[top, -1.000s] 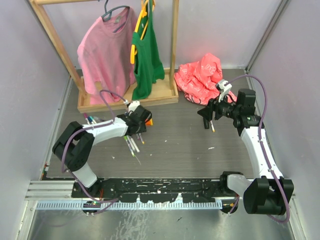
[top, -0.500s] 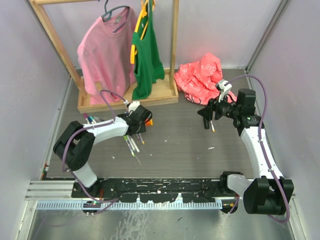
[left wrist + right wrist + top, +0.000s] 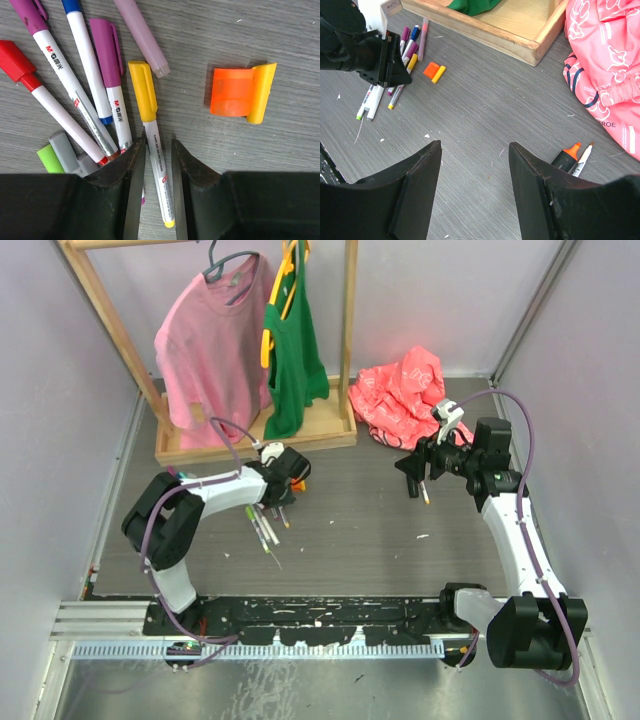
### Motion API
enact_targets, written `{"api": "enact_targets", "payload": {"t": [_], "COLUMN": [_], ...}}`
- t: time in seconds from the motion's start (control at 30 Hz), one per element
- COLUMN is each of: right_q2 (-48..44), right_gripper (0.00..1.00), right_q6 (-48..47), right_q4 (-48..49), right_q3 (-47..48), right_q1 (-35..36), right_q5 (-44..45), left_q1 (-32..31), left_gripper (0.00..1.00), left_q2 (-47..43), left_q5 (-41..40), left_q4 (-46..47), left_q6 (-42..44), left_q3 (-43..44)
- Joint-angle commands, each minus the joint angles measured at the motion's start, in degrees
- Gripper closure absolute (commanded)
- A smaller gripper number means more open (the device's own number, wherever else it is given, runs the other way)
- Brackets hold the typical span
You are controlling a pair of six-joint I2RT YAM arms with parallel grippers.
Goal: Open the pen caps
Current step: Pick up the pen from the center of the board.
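Leftmost, the pens (image 3: 64, 70) lie fanned and touching on the table (image 3: 225, 30). The left gripper (image 3: 158, 142) straddles the white barrel of the yellow-capped pen (image 3: 150, 127) with its jaws narrow (whether they actually pinch cannot be told). The yellow cap (image 3: 142, 87) is on. A purple-capped pen (image 3: 114, 85) lies just beside one finger and could be nipped or dragged along. A loose orange cap (image 3: 231, 92) rests apart. Further right, the right gripper (image 3: 475, 145) hangs wide and empty. The thin round barrel may twist when the cap is pulled.
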Motion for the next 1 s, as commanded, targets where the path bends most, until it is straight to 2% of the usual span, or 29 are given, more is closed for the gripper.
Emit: {"api": "enact_targets", "payload": {"t": [0.0, 0.57, 0.8, 0.97], "right_q2": [-1.0, -1.0, -0.9, -0.7], "right_gripper": [0.38, 0.38, 0.38, 0.38], "right_q6": [-0.4, -0.4, -0.3, 0.0], "right_q4": [2.7, 2.7, 2.7, 2.8], "right_q3": [0.5, 0.5, 0.4, 0.2], "right_q1": [-0.3, -0.3, -0.3, -0.2], "right_q5": [-0.8, -0.9, -1.6, -3.4], "left_q1": [-0.2, -0.8, -1.8, -2.1], "left_gripper": [0.72, 0.91, 0.98, 1.0], "left_q2": [0.1, -2.2, -9.1, -17.5], "left_q5": [-1.0, -1.5, -1.5, 2.7], "left_q4": [-1.9, -3.7, -2.6, 5.0], "left_q6": [-1.1, -1.7, -1.3, 0.3], "left_q3": [1.9, 1.7, -0.5, -6.5]}}
